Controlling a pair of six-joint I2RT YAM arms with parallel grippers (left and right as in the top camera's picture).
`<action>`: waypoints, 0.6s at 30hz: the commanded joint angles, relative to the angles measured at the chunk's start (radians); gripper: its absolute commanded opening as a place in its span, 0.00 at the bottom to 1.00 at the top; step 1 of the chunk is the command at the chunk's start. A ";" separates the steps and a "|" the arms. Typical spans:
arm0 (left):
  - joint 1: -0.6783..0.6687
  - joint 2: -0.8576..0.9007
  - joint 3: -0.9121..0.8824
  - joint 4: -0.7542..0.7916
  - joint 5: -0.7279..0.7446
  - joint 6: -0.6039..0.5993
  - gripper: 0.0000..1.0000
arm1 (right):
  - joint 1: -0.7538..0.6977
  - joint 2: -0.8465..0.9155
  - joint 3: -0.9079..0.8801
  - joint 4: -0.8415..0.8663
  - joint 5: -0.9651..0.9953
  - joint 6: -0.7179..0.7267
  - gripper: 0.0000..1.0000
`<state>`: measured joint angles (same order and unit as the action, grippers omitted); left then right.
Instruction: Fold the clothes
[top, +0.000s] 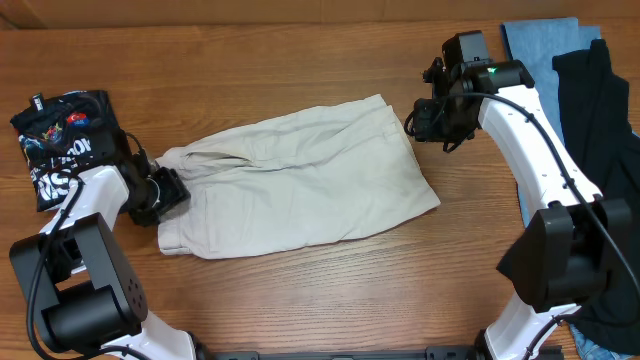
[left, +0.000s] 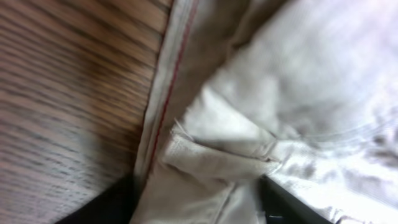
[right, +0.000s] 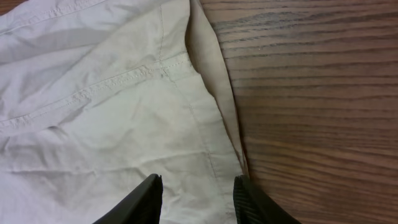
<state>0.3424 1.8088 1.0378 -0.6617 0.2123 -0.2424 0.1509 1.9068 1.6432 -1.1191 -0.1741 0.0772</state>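
Observation:
The beige shorts lie spread flat across the middle of the table. My left gripper is at their left end. In the left wrist view its dark fingers stand apart on either side of a bunched fold of the shorts, and that cloth fills the gap of the left gripper. My right gripper hovers at the shorts' upper right corner. In the right wrist view the right gripper is open over the flat shorts beside the hem.
A black printed garment lies folded at the far left behind the left arm. A light blue garment and a black garment lie at the right edge, partly under the right arm. Bare wood surrounds the shorts.

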 joint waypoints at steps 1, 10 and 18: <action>-0.002 0.035 -0.053 -0.013 0.055 0.011 0.42 | -0.003 0.003 -0.001 0.002 0.008 -0.007 0.41; -0.002 0.035 -0.052 -0.024 0.052 0.010 0.27 | -0.003 0.003 -0.001 0.001 0.008 -0.007 0.41; 0.017 0.003 0.041 -0.147 0.042 0.001 0.04 | -0.003 0.003 -0.001 0.003 0.008 -0.007 0.41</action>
<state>0.3481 1.8084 1.0515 -0.7616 0.2546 -0.2359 0.1509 1.9068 1.6432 -1.1191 -0.1715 0.0772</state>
